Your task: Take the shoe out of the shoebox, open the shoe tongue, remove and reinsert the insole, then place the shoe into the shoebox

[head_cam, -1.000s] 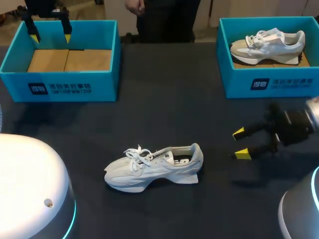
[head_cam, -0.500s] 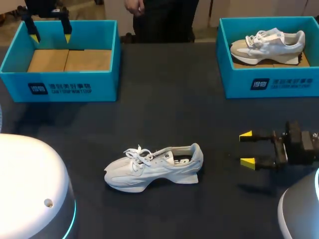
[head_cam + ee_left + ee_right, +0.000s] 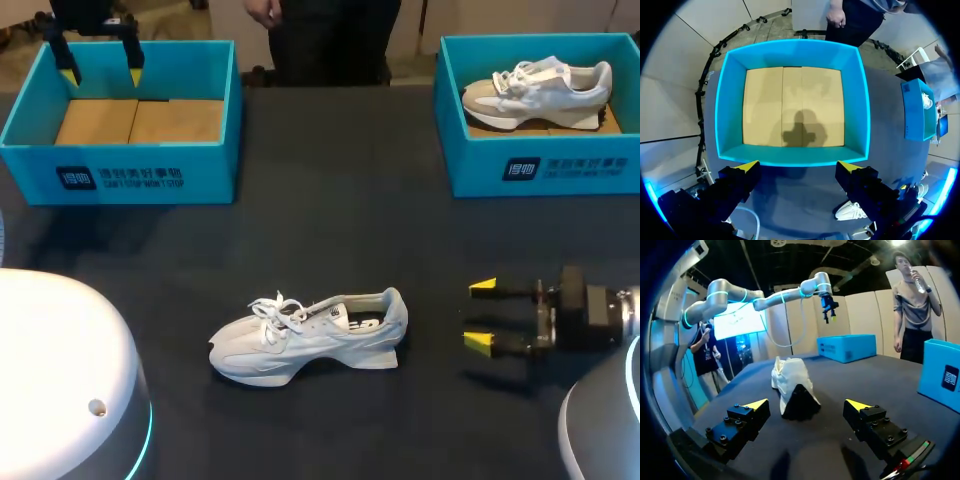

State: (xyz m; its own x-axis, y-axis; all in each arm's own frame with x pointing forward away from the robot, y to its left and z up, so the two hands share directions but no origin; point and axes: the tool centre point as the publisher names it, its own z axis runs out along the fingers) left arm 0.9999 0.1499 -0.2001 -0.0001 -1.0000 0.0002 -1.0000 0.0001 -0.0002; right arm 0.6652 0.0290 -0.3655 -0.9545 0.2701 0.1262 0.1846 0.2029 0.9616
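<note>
Hovering above the left shoebox (image 3: 120,178), the left gripper (image 3: 101,75) has its fingers spread wide. The white shoe (image 3: 310,335) sits upright mid-table, toe pointing left. The right gripper (image 3: 480,313) is near its heel, fingers apart too, not touching. The right shoebox (image 3: 560,170) holds a second shoe (image 3: 535,88).

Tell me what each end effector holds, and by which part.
Nothing: left end effector open above the box; right end effector open, short of the shoe.
</note>
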